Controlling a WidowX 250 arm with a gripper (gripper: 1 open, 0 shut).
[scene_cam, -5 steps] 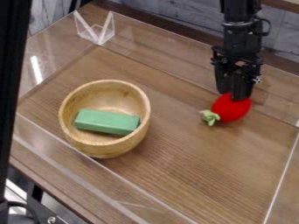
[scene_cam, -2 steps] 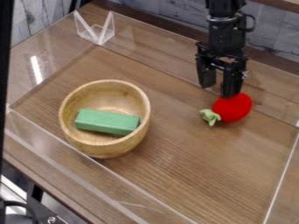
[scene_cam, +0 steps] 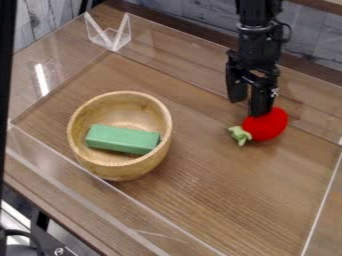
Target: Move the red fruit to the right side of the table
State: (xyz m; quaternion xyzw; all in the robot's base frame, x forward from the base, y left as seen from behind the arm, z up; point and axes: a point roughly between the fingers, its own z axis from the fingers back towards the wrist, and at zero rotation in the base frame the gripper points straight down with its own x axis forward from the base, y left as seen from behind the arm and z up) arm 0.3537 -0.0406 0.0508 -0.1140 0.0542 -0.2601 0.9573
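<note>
The red fruit (scene_cam: 265, 125) lies on the brown wood-grain table (scene_cam: 214, 190), toward its right side, with its green leafy end pointing left. My gripper (scene_cam: 250, 97) hangs just above and a little left of the fruit, pointing steeply down. Its black fingers stand open with nothing between them. The right finger's tip sits close over the fruit's top edge; I cannot tell if it touches.
A round light wooden bowl (scene_cam: 147, 165) sits at the left of the table, with a green rectangular block (scene_cam: 122, 139) inside. Low clear acrylic walls (scene_cam: 321, 215) border the tabletop. A clear folded piece (scene_cam: 107, 33) stands at the back left corner.
The gripper let go of the red fruit, opened, and lifted up and slightly left. The fruit stays where it was set down.
</note>
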